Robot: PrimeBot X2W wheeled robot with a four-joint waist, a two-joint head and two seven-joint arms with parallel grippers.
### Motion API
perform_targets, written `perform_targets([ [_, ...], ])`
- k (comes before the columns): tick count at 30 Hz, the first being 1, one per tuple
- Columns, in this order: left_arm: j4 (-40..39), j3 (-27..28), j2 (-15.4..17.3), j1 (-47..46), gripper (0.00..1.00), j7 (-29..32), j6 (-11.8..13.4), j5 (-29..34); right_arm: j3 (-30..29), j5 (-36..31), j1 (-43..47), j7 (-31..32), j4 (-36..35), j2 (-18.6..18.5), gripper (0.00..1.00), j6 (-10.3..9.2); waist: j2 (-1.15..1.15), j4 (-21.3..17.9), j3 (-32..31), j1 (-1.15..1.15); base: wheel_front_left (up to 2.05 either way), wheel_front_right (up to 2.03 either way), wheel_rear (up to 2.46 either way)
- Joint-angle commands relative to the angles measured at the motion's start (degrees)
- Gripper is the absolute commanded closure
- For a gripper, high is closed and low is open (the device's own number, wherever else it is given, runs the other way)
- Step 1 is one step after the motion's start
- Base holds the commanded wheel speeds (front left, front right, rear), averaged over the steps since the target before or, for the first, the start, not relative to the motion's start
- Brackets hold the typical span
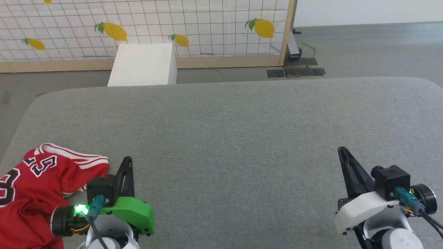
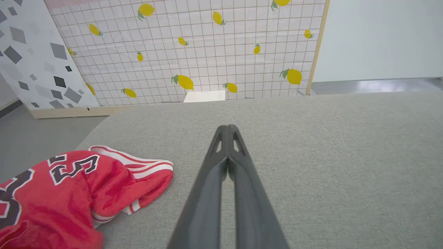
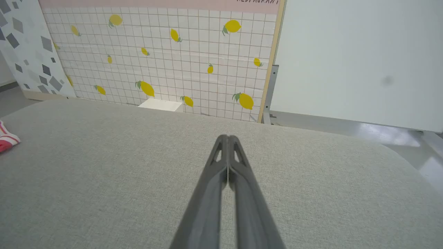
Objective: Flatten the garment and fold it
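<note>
Grey cloth-covered surface (image 1: 242,131), rounded far corners.

Red jersey (image 1: 38,186) lies crumpled at the near left corner of the surface, bunched in folds, not spread. White trim with red stripes shows along its far edge. Black-and-white numerals face up, twisted by the folds. Part of the jersey runs off the left and bottom edges of the head view.

Left pincer (image 1: 127,162): raised well above the surface, just right of the jersey, fingers pointing away from the robot. Left wrist view shows the left pincer (image 2: 227,128) with both fingers pressed together at the tips, nothing between them. Jersey (image 2: 69,193) sits to the left of the fingers there, striped trim nearest them, bare grey cloth in between. Cannot tell whether the wrist body touches the fabric.

Right pincer (image 1: 342,150): near right side of the surface, well apart from the jersey. Right wrist view shows the right pincer (image 3: 227,138) closed tip to tip, empty, above bare grey cloth. A small corner of the jersey (image 3: 7,140) shows at the far left edge of that view.

Beyond the surface: white box (image 1: 143,64) on the grey floor (image 1: 363,52), against a tiled wall panel (image 1: 193,24) printed with lemons.
</note>
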Motion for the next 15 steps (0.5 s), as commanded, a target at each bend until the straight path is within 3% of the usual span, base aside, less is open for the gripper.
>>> perform_targets([
  [1, -0.1, 0.2, -0.3, 0.6, 1.0, 0.1, -0.1, 0.7, -0.1, -0.4, 0.8, 0.0, -0.3, 0.1, 1.0, -0.08, 0.0, 0.0, 0.0, 0.0, 0.0, 0.0, 0.0],
  [12, -0.1, 0.2, -0.3, 0.6, 1.0, 0.1, -0.1, 0.7, -0.1, -0.4, 0.8, 0.0, -0.3, 0.1, 1.0, -0.08, 0.0, 0.0, 0.0, 0.0, 0.0, 0.0, 0.0],
  [13, 0.0, 0.0, 0.0, 0.0, 0.0, 0.0, 0.0, 0.0, 0.0, 0.0, 0.0, 0.0, 0.0, 0.0, 0.0, 0.0, 0.0, 0.0, 0.0, 0.0, 0.0, 0.0, 0.0],
  [15, 0.0, -0.1, 0.0, 0.0, 0.0, 0.0, 0.0, -0.2, 0.0, 0.0, 0.0, 0.0, 0.0, 0.0, 0.0, 0.0, 0.0, 0.0, 0.0, 0.0, 0.0, 0.0, 0.0],
])
